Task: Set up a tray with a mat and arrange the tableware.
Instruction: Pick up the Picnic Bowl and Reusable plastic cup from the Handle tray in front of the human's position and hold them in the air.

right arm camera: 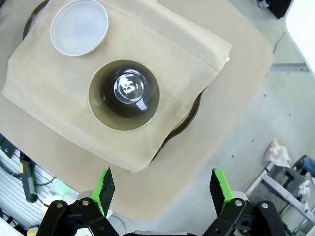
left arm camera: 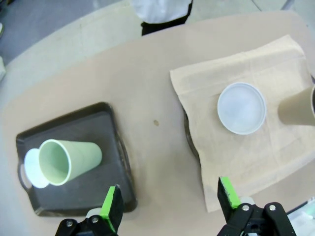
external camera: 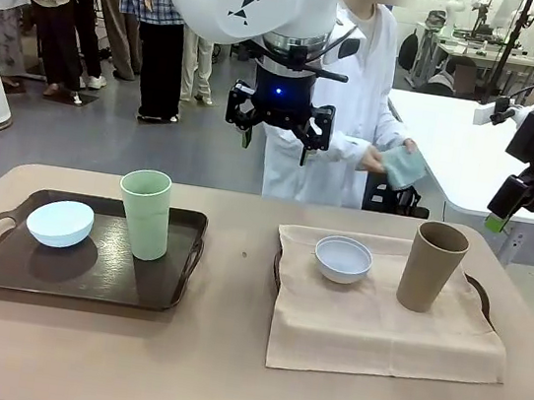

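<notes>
Roughly halfway, judging from the layout.

Done, right side: mat [external camera: 369, 324] spread over the right tray [external camera: 482, 295], hiding all of it except a handle and some dark rim. On the mat: white bowl [external camera: 343, 259], open side up, empty. Just beside it, not touching: brown tumbler [external camera: 430, 268], upright, nothing in it as seen from above in the right wrist view.

Left to do, left side: black tray [external camera: 67, 276] bare, no mat under anything. Holding a blue bowl [external camera: 60, 223] and a green tumbler [external camera: 146, 213]. Tumbler upright and empty, small gap to the bowl in the front view. Bowl level or tipped: can't tell.

Likely remaining steps: clear that tray, lay a second mat, put bowl and tumbler back. Possible candidate for that mat: folded blue-green cloth [external camera: 406, 165] in the person's hand [external camera: 377, 159] at the far side of the table [external camera: 225, 353], well away from both trays. Only a guess.

Grippers: left gripper [left arm camera: 170, 199] with jaws spread wide, nothing between them, hanging high over the middle of the table between the two trays. Same for the right gripper [right arm camera: 160, 189]: fully spread, empty, up above the brown tumbler and the outer edge of the mat. No contact with anything on either side.
</notes>
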You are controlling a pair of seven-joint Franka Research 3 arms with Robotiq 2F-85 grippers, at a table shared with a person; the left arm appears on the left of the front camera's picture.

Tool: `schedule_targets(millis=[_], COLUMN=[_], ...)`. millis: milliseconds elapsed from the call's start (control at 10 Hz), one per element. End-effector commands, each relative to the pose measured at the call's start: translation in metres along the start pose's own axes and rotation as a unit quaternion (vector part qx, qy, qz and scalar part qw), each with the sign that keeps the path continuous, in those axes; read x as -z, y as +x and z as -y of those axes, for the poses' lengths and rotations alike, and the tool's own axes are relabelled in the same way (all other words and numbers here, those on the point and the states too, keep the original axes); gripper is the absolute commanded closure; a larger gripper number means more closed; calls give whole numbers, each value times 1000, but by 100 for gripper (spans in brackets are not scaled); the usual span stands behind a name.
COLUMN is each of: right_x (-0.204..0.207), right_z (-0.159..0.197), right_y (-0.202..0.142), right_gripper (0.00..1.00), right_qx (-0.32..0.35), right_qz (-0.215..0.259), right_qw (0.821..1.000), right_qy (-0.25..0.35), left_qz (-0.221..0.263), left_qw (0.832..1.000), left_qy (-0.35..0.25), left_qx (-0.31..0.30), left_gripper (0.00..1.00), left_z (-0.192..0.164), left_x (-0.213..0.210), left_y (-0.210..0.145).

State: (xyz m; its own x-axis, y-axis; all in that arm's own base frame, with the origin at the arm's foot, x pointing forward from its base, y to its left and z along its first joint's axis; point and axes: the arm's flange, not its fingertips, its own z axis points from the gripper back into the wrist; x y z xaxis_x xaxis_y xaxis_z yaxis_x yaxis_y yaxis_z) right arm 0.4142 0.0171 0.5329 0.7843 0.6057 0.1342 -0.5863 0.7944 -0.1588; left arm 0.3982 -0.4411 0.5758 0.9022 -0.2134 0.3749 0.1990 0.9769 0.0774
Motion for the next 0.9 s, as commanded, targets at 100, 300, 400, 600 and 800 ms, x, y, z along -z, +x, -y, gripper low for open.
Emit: schedule_targets(millis=[100, 300, 400, 600, 800], right_x=[4, 0, -2, -5, -5], right_z=[-2, 3, 8, 20, 39], right_y=[1, -7, -10, -23, -40], right_gripper=[0, 0, 0, 0, 0], right_qx=[6, 1, 21, 46, 78], right_qz=[0, -5, -10, -15, -15], right_qw=[1000, 1000, 1000, 999, 996], right_qy=[-13, 0, 0, 23, 49], left_qz=[0, -32, -57, -77, -88], left_qw=[1000, 996, 993, 992, 988], left_qy=[0, -70, -82, -90, -91], left_qx=[0, -41, -58, -54, -87], left_gripper=[0, 0, 0, 0, 0], left_z=[0, -55, -96, -145, -202], left_x=[0, -4, -7, -16, -25], left_y=[0, 7, 6, -9, -18])
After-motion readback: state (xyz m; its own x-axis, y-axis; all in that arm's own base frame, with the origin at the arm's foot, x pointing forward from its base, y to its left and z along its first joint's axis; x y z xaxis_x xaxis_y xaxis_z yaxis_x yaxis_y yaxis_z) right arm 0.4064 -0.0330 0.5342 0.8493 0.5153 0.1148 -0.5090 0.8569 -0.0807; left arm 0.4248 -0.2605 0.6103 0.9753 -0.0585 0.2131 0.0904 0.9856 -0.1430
